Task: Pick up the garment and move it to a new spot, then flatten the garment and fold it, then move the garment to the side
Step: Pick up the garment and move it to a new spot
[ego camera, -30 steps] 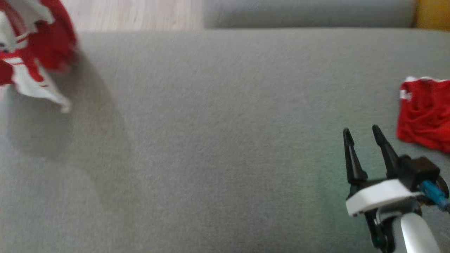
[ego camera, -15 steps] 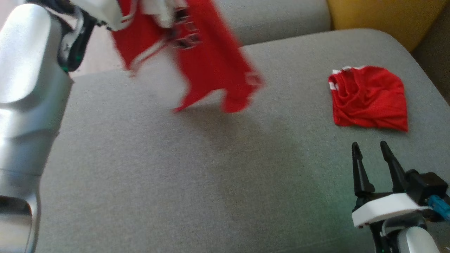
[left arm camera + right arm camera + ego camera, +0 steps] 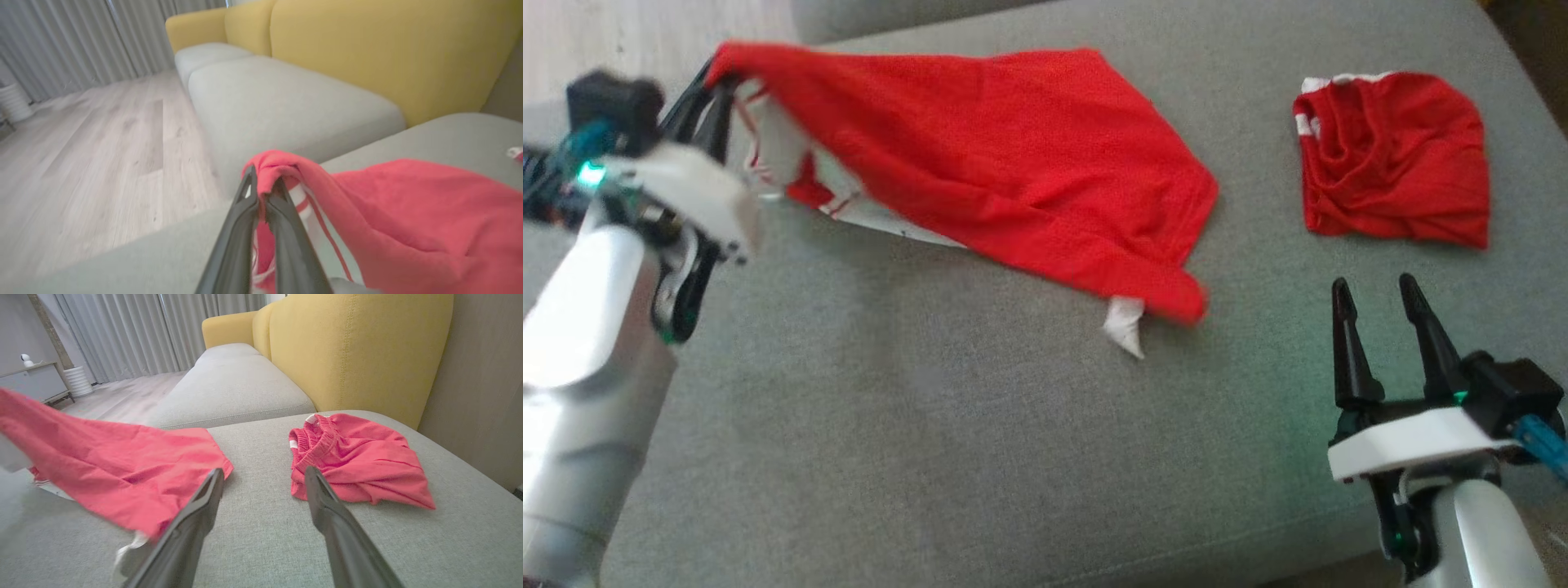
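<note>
Left end effector [image 3: 709, 88] clamped on corner of red garment [image 3: 1013, 163], lifted at far-left edge of grey cushion [image 3: 931, 457]; rest drapes onto cushion. Right end effector [image 3: 1372, 287] apart, front-right. Open cushion between. Crumpled red cloth [image 3: 1396, 155] far right.

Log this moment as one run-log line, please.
left claw: shut on garment corner | right claw: open, empty | shorts: on cushion

Open cushion [image 3: 915, 441] before red garment [image 3: 1013, 163]
</note>
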Controlling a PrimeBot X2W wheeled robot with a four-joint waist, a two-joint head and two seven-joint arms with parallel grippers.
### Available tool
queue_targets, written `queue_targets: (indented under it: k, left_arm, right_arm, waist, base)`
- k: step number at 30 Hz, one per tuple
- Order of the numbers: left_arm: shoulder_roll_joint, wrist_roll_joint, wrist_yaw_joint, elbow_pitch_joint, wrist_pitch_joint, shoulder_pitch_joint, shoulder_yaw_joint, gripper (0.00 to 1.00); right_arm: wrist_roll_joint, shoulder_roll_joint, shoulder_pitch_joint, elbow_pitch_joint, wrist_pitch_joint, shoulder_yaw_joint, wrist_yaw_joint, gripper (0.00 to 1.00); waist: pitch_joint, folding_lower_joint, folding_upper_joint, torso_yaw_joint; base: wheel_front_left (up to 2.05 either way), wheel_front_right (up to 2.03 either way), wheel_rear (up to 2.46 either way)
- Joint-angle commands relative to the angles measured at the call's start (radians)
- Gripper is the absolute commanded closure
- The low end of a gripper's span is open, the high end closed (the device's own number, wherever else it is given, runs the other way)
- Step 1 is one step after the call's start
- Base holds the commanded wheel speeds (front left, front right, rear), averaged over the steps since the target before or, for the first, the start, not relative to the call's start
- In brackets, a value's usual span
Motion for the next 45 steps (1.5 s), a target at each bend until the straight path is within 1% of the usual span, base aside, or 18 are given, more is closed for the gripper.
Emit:
queue_targets:
  k: [1,4,5,6,7,8,9,10,15,20,23,26,29,33,35,40,45]
  left_arm:
    - [0.057,-0.009,0.016,0.009,-0.028,-0.026,0.059,1.00]
    - [0.053,-0.019,0.028,0.069,-0.062,0.006,0.069,1.00]
    - [0.049,-0.022,0.029,0.084,-0.073,0.012,0.069,0.88]
    - [0.043,-0.023,0.027,0.098,-0.083,0.017,0.068,0.68]
    - [0.043,-0.023,0.027,0.098,-0.083,0.017,0.068,0.68]
    - [0.036,-0.025,0.024,0.110,-0.093,0.019,0.066,0.25]
    - [0.027,-0.027,0.021,0.121,-0.102,0.021,0.064,0.04]
    - [0.018,-0.029,0.018,0.130,-0.112,0.021,0.062,0.00]
    - [-0.011,-0.029,-0.002,0.165,-0.164,0.009,0.052,0.00]
    - [-0.030,-0.031,-0.025,0.166,-0.211,0.005,0.039,0.00]
    - [-0.045,-0.041,-0.036,0.149,-0.239,0.037,0.033,0.00]
    - [-0.065,-0.061,-0.038,0.119,-0.267,0.098,0.036,0.00]
    - [-0.091,-0.079,-0.022,0.070,-0.292,0.184,0.040,0.00]
    - [-0.117,-0.097,0.012,-0.013,-0.313,0.310,0.053,0.00]
    - [-0.121,-0.095,0.034,-0.059,-0.318,0.372,0.058,0.00]
    - [-0.123,-0.108,0.093,-0.179,-0.325,0.534,0.108,0.00]
    - [-0.134,-0.087,0.142,-0.291,-0.326,0.668,0.146,0.00]
  right_arm:
    - [0.006,-0.005,-0.041,-0.022,-0.015,0.030,0.007,0.00]
    - [0.004,-0.005,-0.060,-0.013,-0.021,0.035,0.007,0.00]
    - [0.002,-0.005,-0.066,-0.010,-0.022,0.036,0.007,0.00]
    - [0.001,-0.005,-0.070,-0.007,-0.023,0.036,0.007,0.00]
    - [0.001,-0.005,-0.070,-0.007,-0.023,0.036,0.007,0.00]
    - [-0.001,-0.005,-0.074,-0.005,-0.023,0.036,0.007,0.00]
    - [-0.003,-0.005,-0.078,-0.002,-0.023,0.037,0.007,0.00]
    - [-0.004,-0.005,-0.080,0.000,-0.023,0.037,0.007,0.00]
    - [-0.012,-0.005,-0.084,0.013,-0.024,0.041,0.007,0.00]
    - [-0.019,-0.005,-0.069,0.026,-0.023,0.035,0.007,0.00]
    - [-0.021,-0.005,-0.049,0.031,-0.021,0.032,0.007,0.00]
    - [-0.022,-0.005,-0.022,0.036,-0.018,0.027,0.007,0.00]
    - [-0.023,-0.005,0.012,0.040,-0.014,0.022,0.007,0.00]
    - [-0.028,-0.005,0.055,0.039,-0.013,0.011,0.007,0.00]
    - [-0.028,-0.005,0.071,0.037,-0.015,0.007,0.007,0.00]
    - [-0.017,-0.005,0.096,0.039,-0.021,0.015,0.007,0.00]
    - [-0.001,-0.005,0.114,0.055,-0.032,0.034,0.007,0.00]
  waist:
    - [0.033,-0.0003,0.0000,-0.004]
    - [0.049,-0.0003,0.0000,-0.002]
    - [0.052,-0.0003,0.0000,0.000]
    - [0.055,-0.0003,0.0000,0.004]
    - [0.055,-0.0003,0.0000,0.004]
    - [0.056,-0.0003,0.0000,0.008]
    - [0.056,-0.0003,0.0000,0.012]
    - [0.055,-0.0003,0.0000,0.017]
    - [0.025,-0.0003,0.0000,0.048]
    - [-0.042,-0.0003,0.0000,0.083]
    - [-0.092,-0.0003,0.0000,0.103]
    - [-0.139,-0.0003,0.0000,0.123]
    - [-0.180,-0.0003,0.0000,0.145]
    - [-0.210,-0.0003,0.0000,0.173]
    - [-0.216,-0.0003,0.0000,0.183]
    - [-0.227,-0.0003,0.0000,0.194]
    - [-0.235,-0.0003,0.0000,0.206]
  base:
    - [0.00,0.00,0.00]
    - [0.00,0.00,0.00]
    - [0.00,0.00,0.00]
    - [0.00,0.00,0.00]
    - [0.00,0.00,0.00]
    - [0.00,0.00,0.00]
    - [0.00,0.00,0.00]
    - [0.00,0.00,0.00]
    - [0.00,0.00,0.00]
    - [0.00,0.00,0.00]
    - [0.00,0.00,0.00]
    - [0.00,0.00,0.00]
    - [0.00,0.00,0.00]
    - [0.00,0.00,0.00]
    - [0.00,0.00,0.00]
    - [0.00,0.00,0.00]
    - [0.00,0.00,0.00]
